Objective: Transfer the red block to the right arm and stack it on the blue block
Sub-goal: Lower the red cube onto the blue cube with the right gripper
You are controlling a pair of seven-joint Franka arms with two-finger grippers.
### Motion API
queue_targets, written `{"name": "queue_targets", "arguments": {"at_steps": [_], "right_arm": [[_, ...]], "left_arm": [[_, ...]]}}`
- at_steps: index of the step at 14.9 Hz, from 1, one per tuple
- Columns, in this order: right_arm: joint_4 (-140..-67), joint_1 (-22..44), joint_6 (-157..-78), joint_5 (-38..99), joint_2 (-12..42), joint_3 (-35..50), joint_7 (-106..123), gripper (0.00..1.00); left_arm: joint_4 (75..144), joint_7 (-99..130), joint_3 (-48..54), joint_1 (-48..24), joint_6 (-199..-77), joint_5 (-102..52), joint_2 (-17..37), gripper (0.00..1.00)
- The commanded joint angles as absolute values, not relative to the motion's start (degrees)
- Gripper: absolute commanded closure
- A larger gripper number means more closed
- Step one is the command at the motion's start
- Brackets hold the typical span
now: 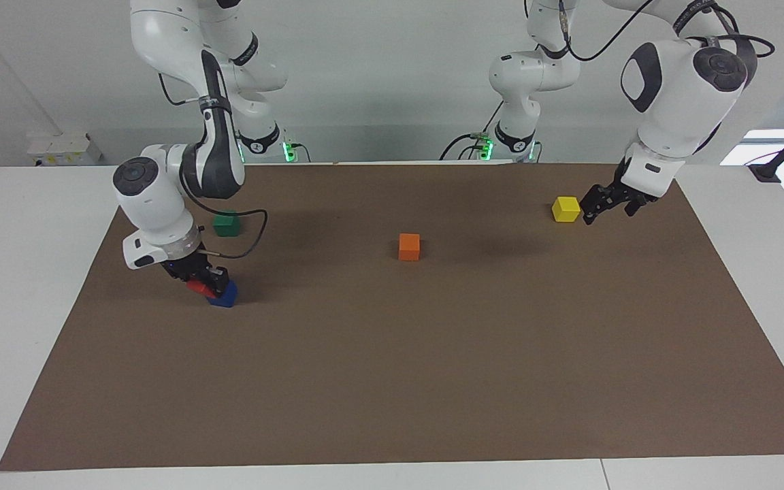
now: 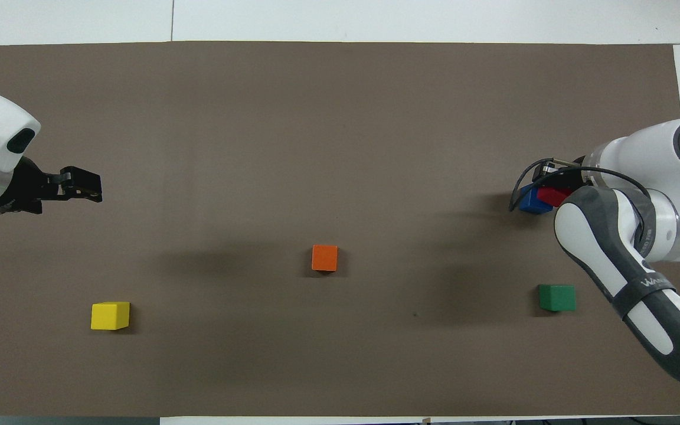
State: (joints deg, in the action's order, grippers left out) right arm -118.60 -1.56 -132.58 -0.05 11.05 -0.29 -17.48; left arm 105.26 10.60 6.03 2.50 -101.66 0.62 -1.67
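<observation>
My right gripper (image 1: 204, 280) is shut on the red block (image 1: 195, 286) and holds it tilted, low over the mat. The red block sits against the upper edge of the blue block (image 1: 224, 295), on the side toward the right arm's end of the table. I cannot tell whether the two touch. In the overhead view the red block (image 2: 553, 195) overlaps the blue block (image 2: 529, 201), and the right gripper (image 2: 557, 184) is partly hidden by the arm. My left gripper (image 1: 607, 211) is open and empty, in the air beside the yellow block (image 1: 566, 209); it also shows in the overhead view (image 2: 83, 189).
An orange block (image 1: 409, 246) lies mid-mat. A green block (image 1: 226, 224) lies nearer to the robots than the blue block. The yellow block (image 2: 110, 315) is toward the left arm's end. All rest on a brown mat (image 1: 392, 381).
</observation>
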Motion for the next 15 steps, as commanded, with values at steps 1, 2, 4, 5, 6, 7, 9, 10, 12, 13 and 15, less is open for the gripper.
{"name": "queue_targets", "arguments": {"at_steps": [1, 2, 4, 5, 6, 7, 9, 10, 12, 13, 15], "right_arm": [[-119.3, -1.7, -134.3, -0.5, 11.2, 0.3, -19.1, 1.00], [-119.3, -1.2, -134.3, -0.5, 11.2, 0.3, -19.2, 1.00], [-119.3, -0.3, -134.4, -0.5, 11.3, 0.3, -20.9, 1.00], [-119.3, 0.0, -134.4, -0.5, 11.3, 0.3, -21.2, 1.00], [-119.3, 0.0, -134.4, -0.5, 11.3, 0.3, -21.2, 1.00], [-119.3, 0.0, -134.4, -0.5, 11.3, 0.3, -21.1, 1.00], [-119.4, -0.1, -134.4, -0.5, 11.2, 0.3, -21.1, 1.00], [-119.4, -0.1, -134.4, -0.5, 11.2, 0.3, -21.0, 1.00], [-119.4, -0.3, -134.3, -0.5, 11.2, 0.3, -20.7, 1.00], [-119.4, -0.5, -134.3, -0.5, 11.2, 0.3, -20.5, 1.00], [-119.4, -0.6, -134.3, -0.5, 11.2, 0.3, -20.4, 1.00]], "left_arm": [[104.7, 9.3, 5.9, 2.5, -102.7, -0.3, -2.4, 0.00], [103.4, 9.1, 6.3, 2.5, -101.9, -0.2, -2.3, 0.00], [101.7, 6.6, 6.7, 2.6, -97.1, -0.2, -2.5, 0.00], [101.5, 4.6, 6.8, 2.7, -96.7, -0.3, -3.3, 0.00], [101.4, 4.0, 6.7, 3.0, -96.9, -0.4, -3.5, 0.00], [101.1, 4.0, 6.6, 3.2, -96.9, -0.6, -3.6, 0.00], [101.3, 4.6, 6.4, 3.1, -97.0, -0.6, -3.8, 0.00], [101.7, 4.5, 6.4, 3.1, -96.8, -0.6, -3.9, 0.00], [101.7, 4.6, 6.3, 3.1, -96.9, -0.6, -4.0, 0.00], [101.8, 4.6, 6.3, 3.2, -96.8, -0.6, -4.1, 0.00], [101.8, 4.6, 6.3, 3.1, -96.9, -0.6, -4.1, 0.00]]}}
